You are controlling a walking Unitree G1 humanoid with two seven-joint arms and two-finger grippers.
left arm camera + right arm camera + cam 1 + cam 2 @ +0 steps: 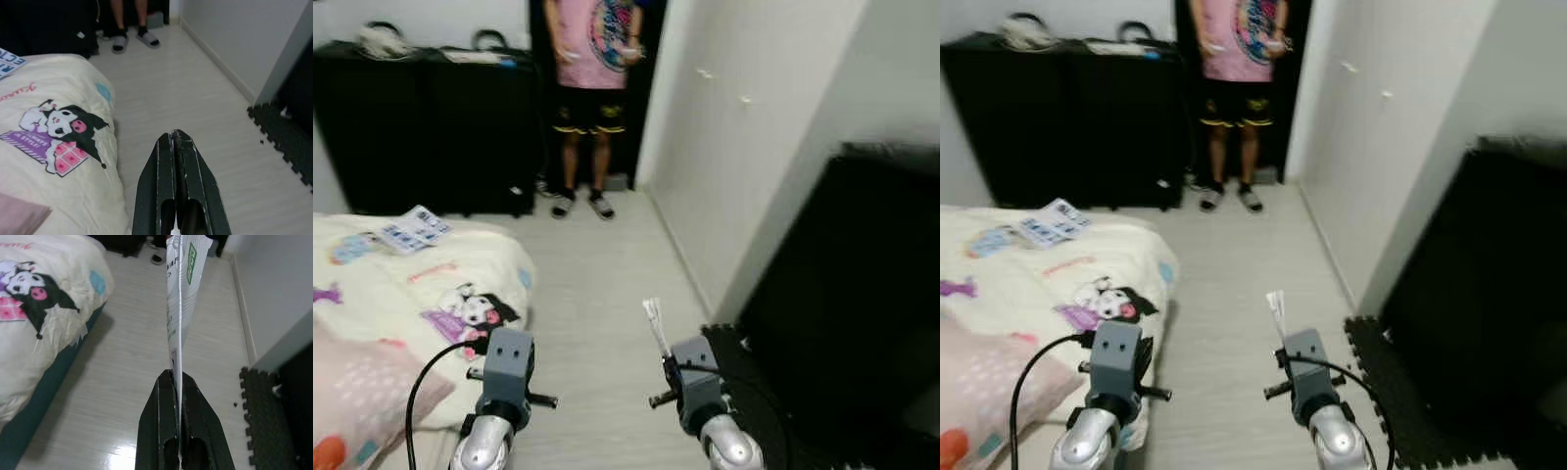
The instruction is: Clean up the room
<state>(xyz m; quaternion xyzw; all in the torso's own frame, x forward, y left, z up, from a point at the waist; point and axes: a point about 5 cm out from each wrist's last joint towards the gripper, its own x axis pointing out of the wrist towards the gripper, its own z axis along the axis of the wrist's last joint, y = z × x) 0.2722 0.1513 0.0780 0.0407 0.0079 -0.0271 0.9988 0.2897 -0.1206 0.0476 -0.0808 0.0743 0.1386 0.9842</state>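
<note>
Paper was the thing in hand: a thin white printed wrapper with green lettering (182,293) stood upright, pinched edge-on between the closed black fingers of the right gripper (179,382), held low over the pale wood-look floor (597,294) in the near middle of the room. The left gripper (177,142) hung beside it at the same height, its fingers pressed together on nothing. To the left lay the cream cartoon-print bed cover (431,284), with a small blue-and-white leaflet (414,229) on its far part. A person in a pink shirt and black shorts (592,69) stood at the far end by the black cabinet (421,127). Dark foam floor tiles (1400,392) lay to the near right.

The step appeared to be carrying the wrapper to wherever rubbish goes; no bin was visible. Doing it well would mean keeping the pinch firm, since so light a sheet could slip or flap, and steering well apart from the person and bed.
</note>
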